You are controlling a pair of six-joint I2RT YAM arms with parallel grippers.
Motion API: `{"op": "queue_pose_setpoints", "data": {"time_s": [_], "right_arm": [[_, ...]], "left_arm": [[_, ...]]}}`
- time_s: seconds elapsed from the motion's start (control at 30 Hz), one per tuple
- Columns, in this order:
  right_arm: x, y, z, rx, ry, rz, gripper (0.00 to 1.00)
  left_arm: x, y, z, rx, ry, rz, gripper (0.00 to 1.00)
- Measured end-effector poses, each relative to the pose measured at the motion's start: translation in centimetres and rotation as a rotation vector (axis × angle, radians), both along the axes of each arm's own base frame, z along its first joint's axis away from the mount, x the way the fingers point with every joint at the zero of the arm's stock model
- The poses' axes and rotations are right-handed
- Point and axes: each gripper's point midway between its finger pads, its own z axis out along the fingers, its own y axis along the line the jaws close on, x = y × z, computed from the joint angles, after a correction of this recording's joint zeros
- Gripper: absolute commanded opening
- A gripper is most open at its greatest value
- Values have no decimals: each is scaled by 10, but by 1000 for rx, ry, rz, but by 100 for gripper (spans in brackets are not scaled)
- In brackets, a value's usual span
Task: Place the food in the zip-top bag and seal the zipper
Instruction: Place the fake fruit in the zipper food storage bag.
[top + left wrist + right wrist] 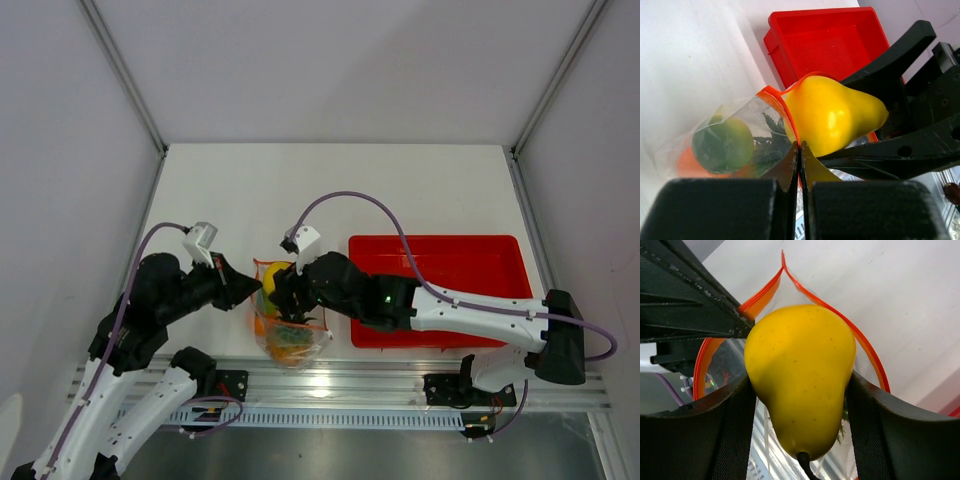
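**A:** Just left of the red tray [470,258], where do we stand with the zip-top bag [292,345]?

**B:** We have it held up to the left of the tray, mouth open. Our left gripper [800,150] has its fingers pressed together on one lip of the zipper [771,94], holding that side up.

**A:** And the right gripper [283,293]?

**B:** It is clamped on a yellow pear [800,375], one finger on each flank and the stem end pointing back toward the wrist. The pear sits right in the bag's mouth, with the orange-red strip curving around it on both sides.

**A:** What is already inside?

**B:** Through the plastic we see a green round fruit [725,145], an orange ball [687,164] under it, and the pineapple's dark leaves [771,147]. From above, the tray looks bare, so we judge the pear to be the last piece.

**A:** So we are at the loading step, with sealing not yet begun.

**B:** That is our reading. Next we need to push the pear deeper past the strip, spread the right fingers and back out without dragging the lip. Then both lips must be lined up and pinched shut along the whole strip. The bag looks full, so the pear may crowd the zipper.
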Motion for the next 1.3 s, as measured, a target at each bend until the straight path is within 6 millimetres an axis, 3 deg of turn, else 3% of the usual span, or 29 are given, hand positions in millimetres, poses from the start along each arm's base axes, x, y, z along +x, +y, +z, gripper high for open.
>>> {"op": "queue_pose_setpoints", "data": {"time_s": [0.23, 0.5, 0.63, 0.67, 0.77, 1.17, 1.3], "right_arm": [[1, 6, -6, 0, 13, -5, 29], [-3, 10, -11, -3, 29, 23, 41], [-7, 19, -23, -17, 54, 62, 57], [-8, 22, -29, -28, 63, 70, 71], [-9, 28, -43, -54, 87, 82, 99], [-9, 26, -48, -71, 98, 77, 99], [-10, 18, -38, -61, 95, 59, 95]], "left_arm": [[-1, 0, 4, -4, -7, 0, 1], [-1, 0, 8, -6, -12, 0, 1], [0, 0, 10, -7, -14, 0, 0], [0, 0, 11, -7, -13, 0, 1], [0, 0, 11, -7, -13, 0, 1], [0, 0, 11, -7, -13, 0, 1], [0, 0, 11, -7, -13, 0, 1]]}}
